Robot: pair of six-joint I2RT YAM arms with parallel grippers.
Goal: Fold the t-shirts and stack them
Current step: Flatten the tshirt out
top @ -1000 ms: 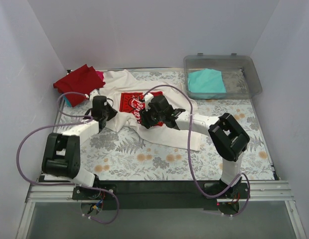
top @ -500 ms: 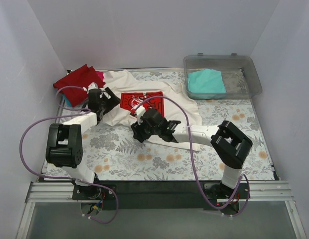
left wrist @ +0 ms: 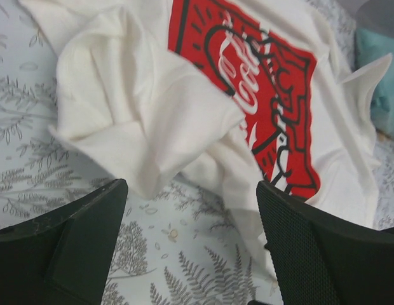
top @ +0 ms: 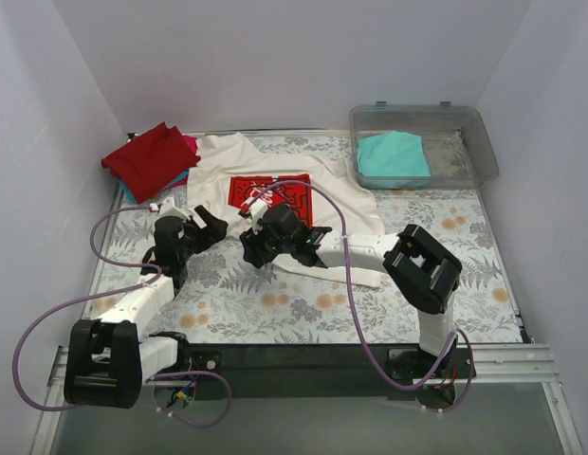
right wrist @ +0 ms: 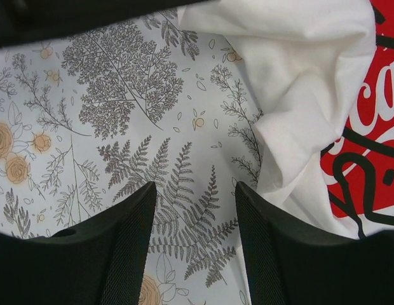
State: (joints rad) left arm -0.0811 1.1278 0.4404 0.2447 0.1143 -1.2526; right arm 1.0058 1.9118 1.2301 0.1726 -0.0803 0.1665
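Top external shows the white t-shirt [top: 218, 166] spread rumpled on the table [top: 409, 323] (red print up). Left gripper [top: 212, 227] and right gripper [top: 248, 248] hover at its near-left edge, both with jaws apart, holding nothing.

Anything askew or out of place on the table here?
Yes: the white tee lies rumpled rather than flat. On its near-left side a bunched fold is heaped up beside the red print, with creases running through the cloth. Nothing looks spilled or damaged.
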